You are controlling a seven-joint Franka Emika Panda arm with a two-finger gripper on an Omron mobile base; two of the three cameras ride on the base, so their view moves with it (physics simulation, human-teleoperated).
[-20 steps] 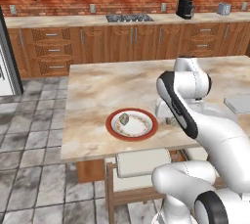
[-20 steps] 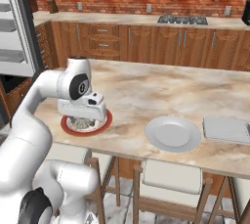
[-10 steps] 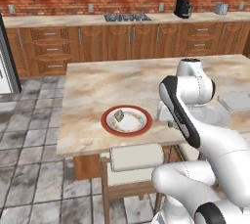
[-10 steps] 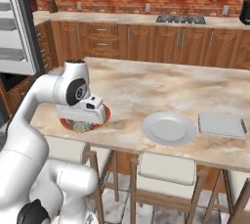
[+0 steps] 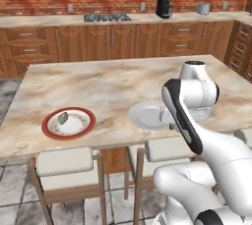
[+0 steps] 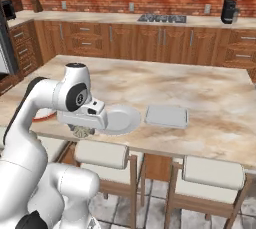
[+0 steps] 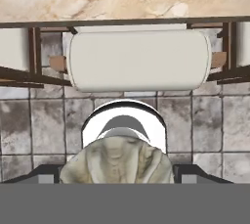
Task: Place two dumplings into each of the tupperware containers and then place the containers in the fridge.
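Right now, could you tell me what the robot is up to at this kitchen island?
The white arm is carrying a dumpling in its gripper, held off the near edge of the island above the stools and floor. One more dumpling lies on the red-rimmed plate to the robot's left. The round grey plate sits just beyond the gripper, and a pale tupperware container lies to its right, with nothing in it as far as can be seen.

Base views flank arm, sharing island counter (image 5: 113,79); hand view looks down at stool (image 7: 139,59).
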